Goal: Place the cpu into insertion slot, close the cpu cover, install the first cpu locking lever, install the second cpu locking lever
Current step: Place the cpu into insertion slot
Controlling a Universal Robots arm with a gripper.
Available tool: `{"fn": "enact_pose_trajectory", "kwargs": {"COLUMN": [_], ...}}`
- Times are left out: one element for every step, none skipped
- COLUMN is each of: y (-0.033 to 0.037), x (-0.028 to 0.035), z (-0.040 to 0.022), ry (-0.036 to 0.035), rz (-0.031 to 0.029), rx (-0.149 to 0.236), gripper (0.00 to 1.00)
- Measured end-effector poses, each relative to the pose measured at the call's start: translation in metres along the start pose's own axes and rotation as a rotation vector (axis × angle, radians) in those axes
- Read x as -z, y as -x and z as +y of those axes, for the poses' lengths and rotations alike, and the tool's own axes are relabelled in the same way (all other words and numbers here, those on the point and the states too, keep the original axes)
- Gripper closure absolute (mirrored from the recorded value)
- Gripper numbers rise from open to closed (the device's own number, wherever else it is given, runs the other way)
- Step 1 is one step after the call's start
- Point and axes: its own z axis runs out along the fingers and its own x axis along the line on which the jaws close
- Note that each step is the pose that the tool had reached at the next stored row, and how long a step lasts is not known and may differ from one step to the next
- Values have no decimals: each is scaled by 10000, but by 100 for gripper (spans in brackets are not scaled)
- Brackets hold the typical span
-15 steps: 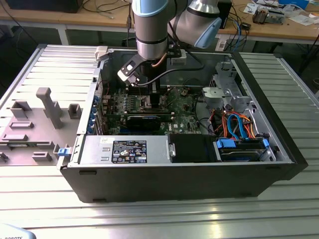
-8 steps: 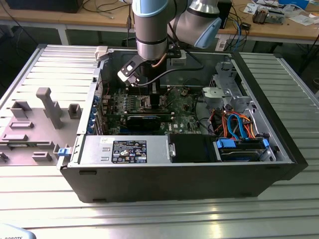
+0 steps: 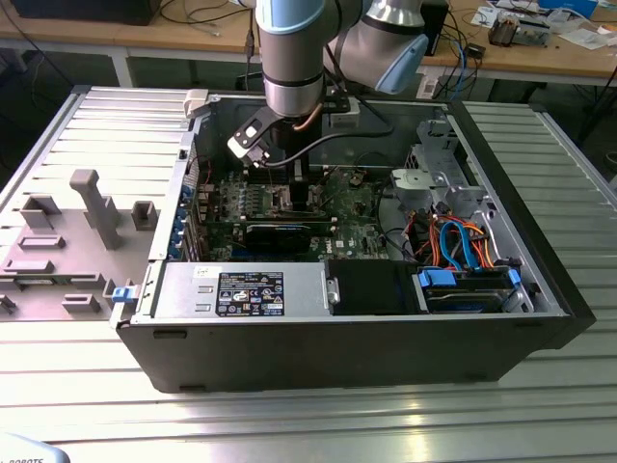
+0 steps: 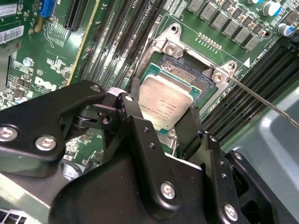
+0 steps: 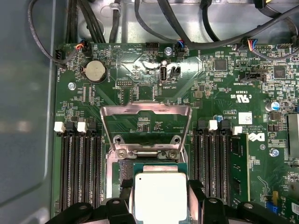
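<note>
**Chip** (image 5: pixel 160 196): a silver-topped square lying flat over the socket (image 5: pixel 122 173). In both wrist views its edges run about parallel to the socket's metal rim. A dark strip of socket shows past its far edge. We cannot tell whether it rests on the contacts or hangs just above them.

**Claw** (image 4: pixel 161 111): two black fingers (image 4: pixel 138 130) sit against opposite edges of the chip. We read it as clamped on the chip, not let go.

**Cover** (image 5: pixel 145 110): swung up and open, hinged on the socket side nearest the coin battery (image 5: pixel 95 71). It is well clear of chip and fingers. A thin locking rod (image 4: pixel 264 100) angles away from one socket corner, unhooked. Memory slots (image 5: pixel 79 163) flank the socket on both sides.

**Exterior view**, taking the open case (image 3: pixel 337 357) as the dial:
- The arm (image 3: pixel 289 58) stands at about 11 o'clock.
- The grey power box (image 3: pixel 241 289) lies at 7 o'clock.
- The blue and orange cables (image 3: pixel 463 241) are at 3 to 4 o'clock.
- The long black card (image 3: pixel 280 234) lies just off centre, towards 8 o'clock.

**Step in hand** (our judgement): seating the chip.
- We want it level, with all four edges square inside the rim and no corner riding on the metal.
- Travel should be straight down only. Any sideways drag across the contacts risks bending them.
- Pressure should be light, since the chip ought to drop in under its own weight.
- The grip should be no tighter than needed, so the chip does not tilt between the fingers.
</note>
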Motion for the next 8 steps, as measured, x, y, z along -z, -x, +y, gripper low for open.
{"fn": "enact_pose_trajectory", "kwargs": {"y": [-9,-18,-28,-32,-36,-39,-42,-44], "x": [-1,-1,-1,-3,-7,-9,-13,-16], "z": [-1,0,0,-1,-2,-2,-4,-5], "ry": [0,1,0,1,2,2,1,0], "rz": [3,3,3,8,14,14,13,15], "rx": [-3,-3,-2,-2,-2,-1,-3,-2], "gripper": [46,46,46,46,46,46,46,46]}}
